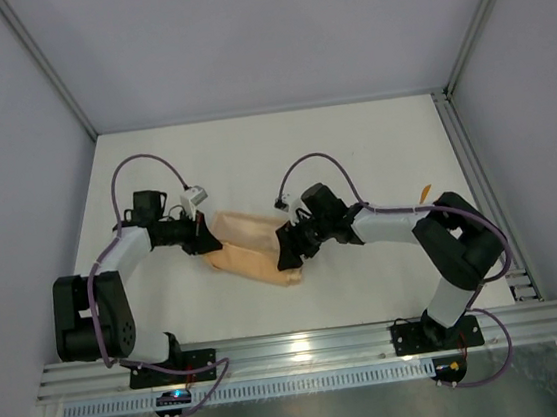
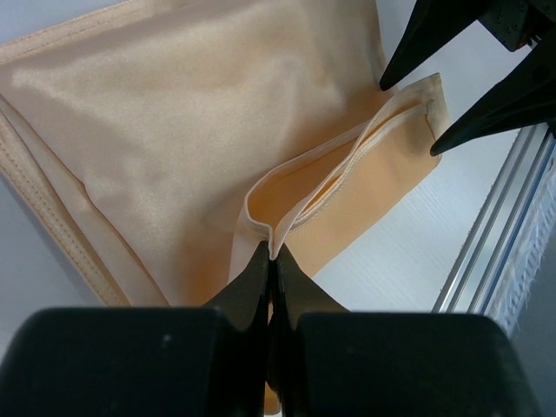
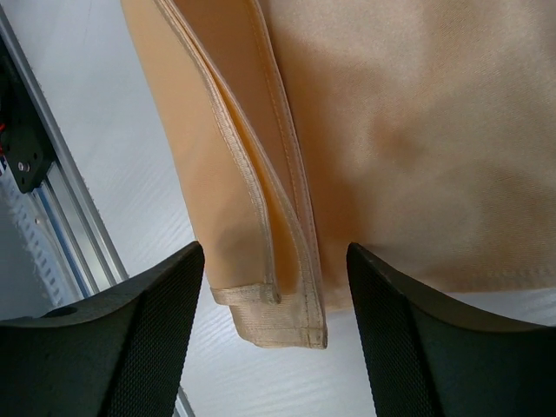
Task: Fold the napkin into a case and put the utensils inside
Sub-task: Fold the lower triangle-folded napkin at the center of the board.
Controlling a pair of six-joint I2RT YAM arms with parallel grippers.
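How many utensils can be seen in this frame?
1: an orange utensil lies near the table's right edge, just beyond the right arm; more may be hidden under that arm.

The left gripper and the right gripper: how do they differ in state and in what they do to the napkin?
The left gripper is shut, pinching a raised fold of the napkin; the right gripper is open and holds nothing. The left gripper grips the cloth's edge; the right gripper only straddles a hemmed corner. Both are black and at the napkin.

Overhead from behind, facing down on the whole table [image 1: 252, 151]. Wrists close above the napkin [image 2: 156, 122], at opposite ends of its side toward the near edge.
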